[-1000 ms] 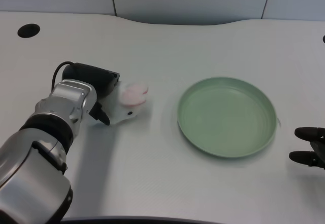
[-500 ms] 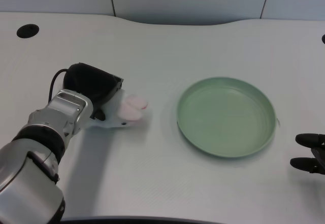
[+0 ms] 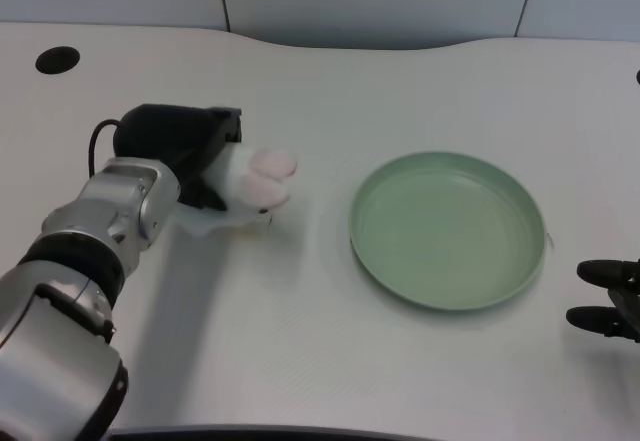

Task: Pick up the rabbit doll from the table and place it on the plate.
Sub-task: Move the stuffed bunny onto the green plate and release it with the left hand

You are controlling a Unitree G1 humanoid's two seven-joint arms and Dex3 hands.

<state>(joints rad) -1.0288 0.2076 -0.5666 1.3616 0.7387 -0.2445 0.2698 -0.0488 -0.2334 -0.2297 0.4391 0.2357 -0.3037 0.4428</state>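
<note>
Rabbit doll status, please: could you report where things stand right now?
Left hand grips rabbit doll, left of the plate. Plate holds nothing. Nothing lies between doll and plate.

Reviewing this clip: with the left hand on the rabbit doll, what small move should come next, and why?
Probably carry it toward the robot's right, over the plate. The left hand grips the rabbit doll, which looks just off the table, while the green plate sits empty, apart from the doll.
</note>
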